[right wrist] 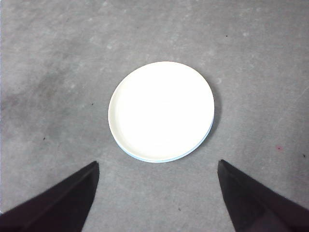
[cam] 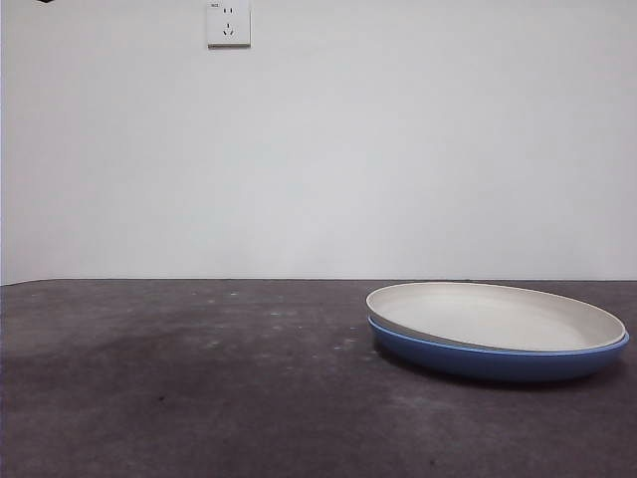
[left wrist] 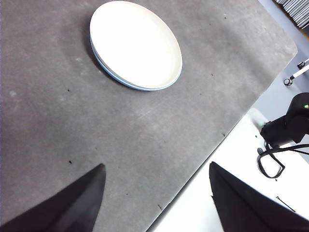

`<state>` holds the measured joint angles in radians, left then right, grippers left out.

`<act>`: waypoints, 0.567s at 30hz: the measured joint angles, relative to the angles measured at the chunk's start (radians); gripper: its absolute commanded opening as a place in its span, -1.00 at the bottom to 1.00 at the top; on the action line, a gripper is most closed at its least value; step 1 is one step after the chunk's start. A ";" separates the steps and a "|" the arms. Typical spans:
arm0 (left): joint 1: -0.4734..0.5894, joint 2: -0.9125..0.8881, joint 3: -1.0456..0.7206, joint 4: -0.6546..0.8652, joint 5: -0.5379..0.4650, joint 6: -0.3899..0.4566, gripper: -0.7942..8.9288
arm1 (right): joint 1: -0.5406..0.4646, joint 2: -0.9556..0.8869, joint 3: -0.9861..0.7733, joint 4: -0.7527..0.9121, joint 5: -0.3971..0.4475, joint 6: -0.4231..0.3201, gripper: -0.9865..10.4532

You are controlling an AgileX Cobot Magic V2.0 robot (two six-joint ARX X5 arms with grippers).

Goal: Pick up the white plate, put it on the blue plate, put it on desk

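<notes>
The white plate (cam: 498, 314) lies nested in the blue plate (cam: 493, 360) on the desk (cam: 199, 388) at the right of the front view. Only the blue rim shows under it. The stack also shows in the left wrist view, white plate (left wrist: 135, 43) over blue rim (left wrist: 113, 76), and in the right wrist view, white plate (right wrist: 161, 110) over blue rim (right wrist: 145, 159). My left gripper (left wrist: 157, 203) is open and empty, high above the desk, off to one side of the plates. My right gripper (right wrist: 157, 203) is open and empty, high above the stack.
A wall socket (cam: 228, 24) sits on the white wall behind. In the left wrist view the desk's mat ends at an edge (left wrist: 203, 169), with a white surface and a black device with cable (left wrist: 285, 130) beyond.
</notes>
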<state>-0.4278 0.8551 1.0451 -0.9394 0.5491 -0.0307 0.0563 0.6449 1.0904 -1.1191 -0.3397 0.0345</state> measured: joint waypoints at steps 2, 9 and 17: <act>0.000 0.000 0.000 0.002 0.000 0.000 -0.13 | 0.000 0.000 0.000 -0.002 0.000 0.001 -0.14; 0.000 0.000 0.000 0.005 0.000 0.005 -0.13 | 0.000 0.019 -0.001 -0.019 0.000 0.023 -0.14; 0.000 0.000 0.000 0.005 0.000 0.007 -0.13 | 0.000 0.124 -0.179 0.142 0.000 0.065 -0.14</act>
<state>-0.4278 0.8555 1.0451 -0.9344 0.5491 -0.0235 0.0559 0.7685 0.9115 -0.9768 -0.3401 0.0998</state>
